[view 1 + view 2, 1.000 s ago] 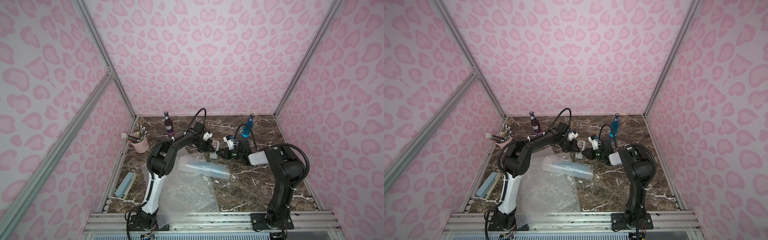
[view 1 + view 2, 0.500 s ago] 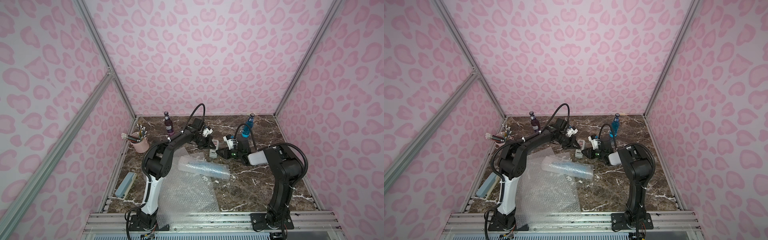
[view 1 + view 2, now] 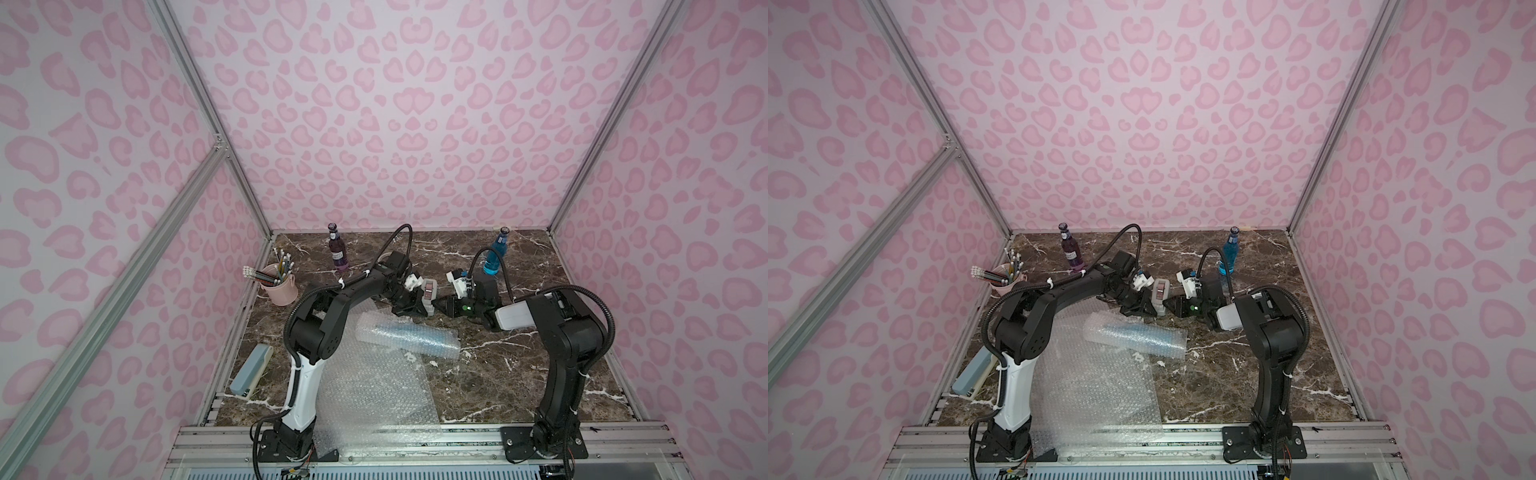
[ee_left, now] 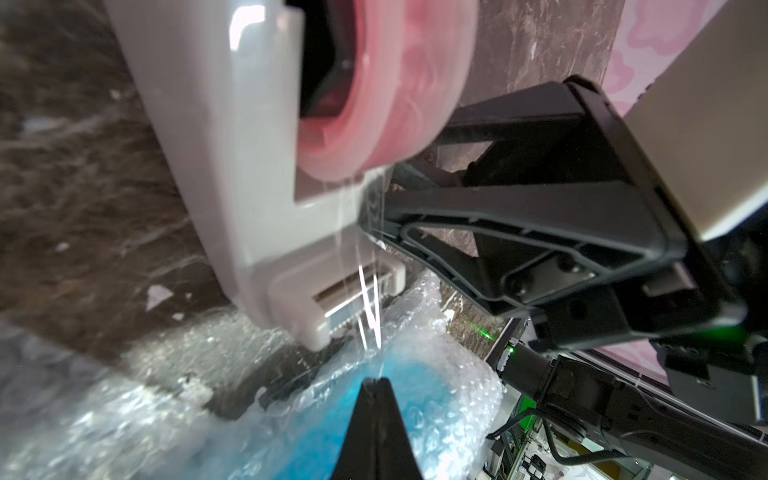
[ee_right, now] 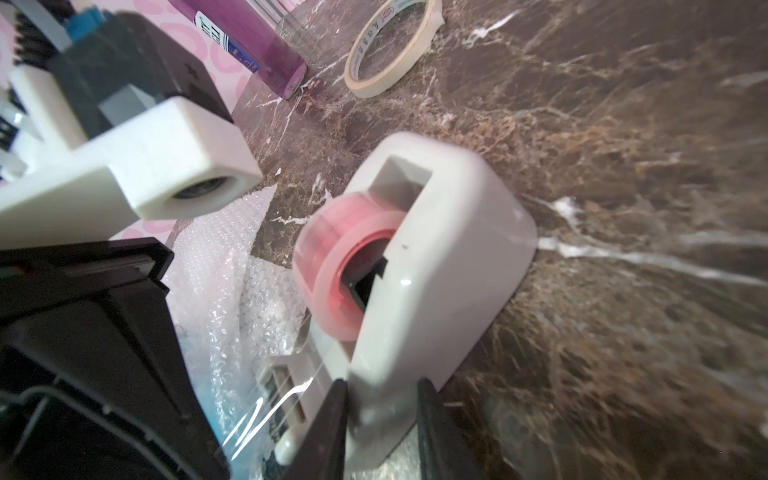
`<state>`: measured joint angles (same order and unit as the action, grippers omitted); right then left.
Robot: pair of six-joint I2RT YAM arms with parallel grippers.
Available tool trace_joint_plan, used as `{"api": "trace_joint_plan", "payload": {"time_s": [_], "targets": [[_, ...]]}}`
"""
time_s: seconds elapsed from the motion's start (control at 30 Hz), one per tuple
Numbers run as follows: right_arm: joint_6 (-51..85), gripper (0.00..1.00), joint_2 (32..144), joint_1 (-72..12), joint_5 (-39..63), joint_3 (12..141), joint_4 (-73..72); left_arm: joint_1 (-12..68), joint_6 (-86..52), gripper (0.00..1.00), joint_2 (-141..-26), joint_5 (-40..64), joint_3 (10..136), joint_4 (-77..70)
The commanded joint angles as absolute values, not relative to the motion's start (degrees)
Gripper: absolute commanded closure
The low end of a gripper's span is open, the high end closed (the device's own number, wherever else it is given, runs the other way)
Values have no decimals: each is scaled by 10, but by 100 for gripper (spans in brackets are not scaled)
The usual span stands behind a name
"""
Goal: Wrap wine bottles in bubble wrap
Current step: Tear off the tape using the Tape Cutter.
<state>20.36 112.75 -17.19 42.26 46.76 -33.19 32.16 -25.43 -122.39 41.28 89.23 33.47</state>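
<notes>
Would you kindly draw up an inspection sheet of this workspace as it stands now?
Surface: dark marble tabletop, partly under wrap.
Job's things: purple bottle and blue bottle upright at the back; wrapped blue bottle lying mid-table; flat bubble wrap sheet in front of it.
Clutter: tape dispenser, pale tape roll, pink pencil cup, grey-blue case near the left wall.
Grippers: left gripper shut on a clear tape strip drawn from the dispenser; right gripper shut on the dispenser's end.
Cables: black left cable and right cable arch over the wrists.
Surroundings: pink spotted walls, aluminium frame.
</notes>
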Motion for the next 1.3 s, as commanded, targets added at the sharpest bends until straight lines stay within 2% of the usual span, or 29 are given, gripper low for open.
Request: {"api": "trace_joint_plan", "payload": {"time_s": [0.0, 0.2, 0.5, 0.7, 0.87, 1.1, 1.27], "targets": [[198, 71, 1135, -170, 328, 465, -281, 323, -239, 97, -1236, 376, 900, 370], [200, 71, 1134, -170, 318, 462, -281, 329, -226, 97, -1266, 354, 906, 383], [202, 72, 1128, -171, 299, 464, -278, 330, -199, 97, -1294, 219, 925, 438], [203, 70, 1116, -167, 312, 464, -290, 330, -196, 97, -1260, 259, 924, 402], [174, 58, 1078, -159, 331, 472, -262, 327, -184, 97, -1234, 257, 963, 416], [105, 30, 1012, -156, 406, 458, -203, 316, -148, 96, -1208, 235, 1003, 480], [60, 17, 987, -177, 456, 445, -160, 303, -105, 95, -1168, 199, 998, 534]]}}
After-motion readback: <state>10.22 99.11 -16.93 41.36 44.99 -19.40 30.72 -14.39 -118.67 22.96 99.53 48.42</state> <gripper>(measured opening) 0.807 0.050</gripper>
